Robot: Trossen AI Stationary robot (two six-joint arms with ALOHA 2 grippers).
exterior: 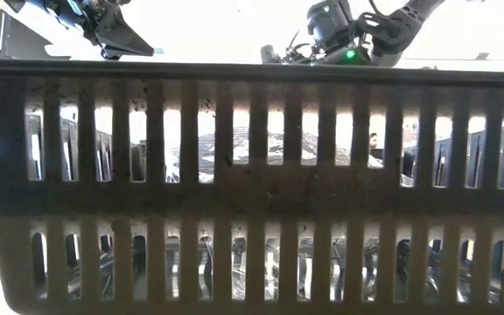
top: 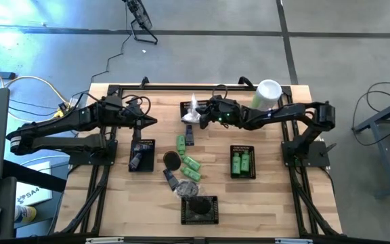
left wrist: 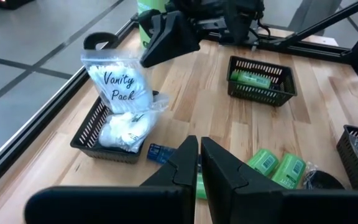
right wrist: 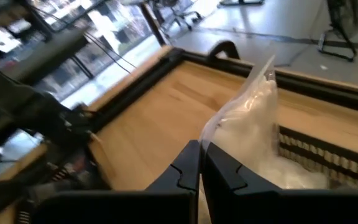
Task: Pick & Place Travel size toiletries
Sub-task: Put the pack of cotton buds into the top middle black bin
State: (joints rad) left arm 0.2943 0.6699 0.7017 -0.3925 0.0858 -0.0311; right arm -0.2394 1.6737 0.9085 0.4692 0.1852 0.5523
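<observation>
I see my two arms — matte black, jointed, with wedge-shaped black jaws — and a small green light on one wrist.

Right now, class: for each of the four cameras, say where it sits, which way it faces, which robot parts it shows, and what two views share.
High view: above the table, facing straight down; shows both arms, left gripper and right gripper.
Low view: at table-top height, facing level through a black basket; arms show above it.
Left wrist view: on the left arm, facing the Vanity Pack bag; own shut gripper.
Right wrist view: on the right arm, shut on that bag.
Shared: both wrist views show the bag.
</observation>
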